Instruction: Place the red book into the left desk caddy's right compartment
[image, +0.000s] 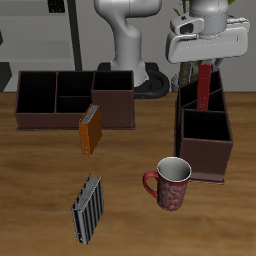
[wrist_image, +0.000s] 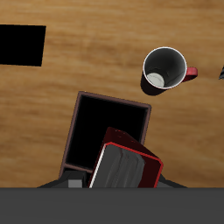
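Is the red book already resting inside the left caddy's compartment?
No. The red book hangs upright from the gripper, its lower end just at the rim of the left caddy, not released.

Fingers (image: 204, 68) downward, clamped shut

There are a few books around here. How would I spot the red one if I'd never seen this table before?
Find the dark brown desk caddy seen end-on, behind the red mug. The red book hangs upright above it, held in the robot's pincer. Unlike the orange book and the striped book standing on the wooden table, it is dark red and off the table.
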